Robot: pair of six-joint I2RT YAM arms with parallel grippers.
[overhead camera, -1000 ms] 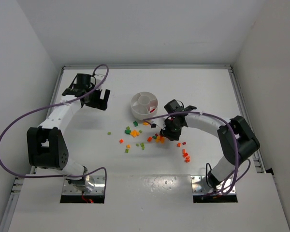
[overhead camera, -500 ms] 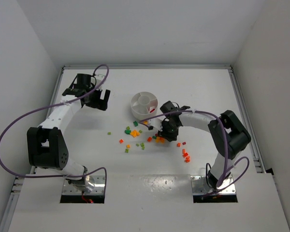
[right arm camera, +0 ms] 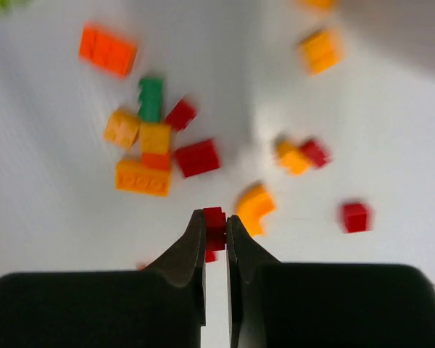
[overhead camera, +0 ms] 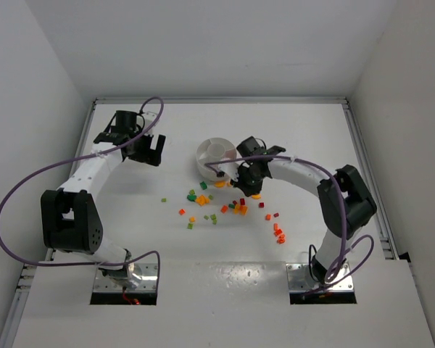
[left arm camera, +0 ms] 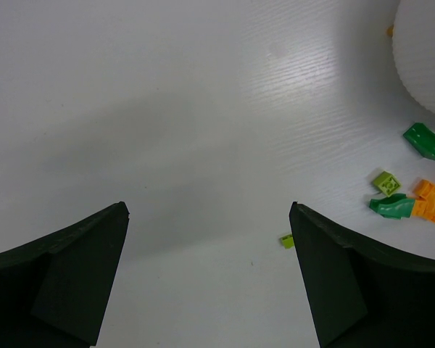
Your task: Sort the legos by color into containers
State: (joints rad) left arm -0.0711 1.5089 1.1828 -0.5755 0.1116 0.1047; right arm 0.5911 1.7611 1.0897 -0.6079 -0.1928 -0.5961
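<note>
The right tool (right arm camera: 215,217) was clamped on a small red brick (right arm camera: 214,226), pinched at the very tips of its jaws, and it hung above the scatter; the wrist view was blurred, so how deep the brick sat in the grip was hard to tell. Just beyond it lay the other legos (overhead camera: 203,200): a larger red brick (right arm camera: 197,157), a curved orange piece (right arm camera: 254,206), a green one (right arm camera: 151,98) and more, loose around the middle of the counter (overhead camera: 130,239), between the near edge and the dish (overhead camera: 203,156). The dish stood just beside the right tool, toward the far edge; which of its wedges took red I could not tell, since the arm hid part of it.

The step in hand looked like the carry to the dish. To do it well, the grip should stay firm, as so little of the brick was caught; the tool should cross the rim with room to spare, settle low over one wedge, and only then part, so the brick would not bounce into a neighbouring section.

The left tool (left arm camera: 208,210) had its jaws wide apart, holding nothing, near the far left corner.

No brand, label or writing could be read anywhere.
</note>
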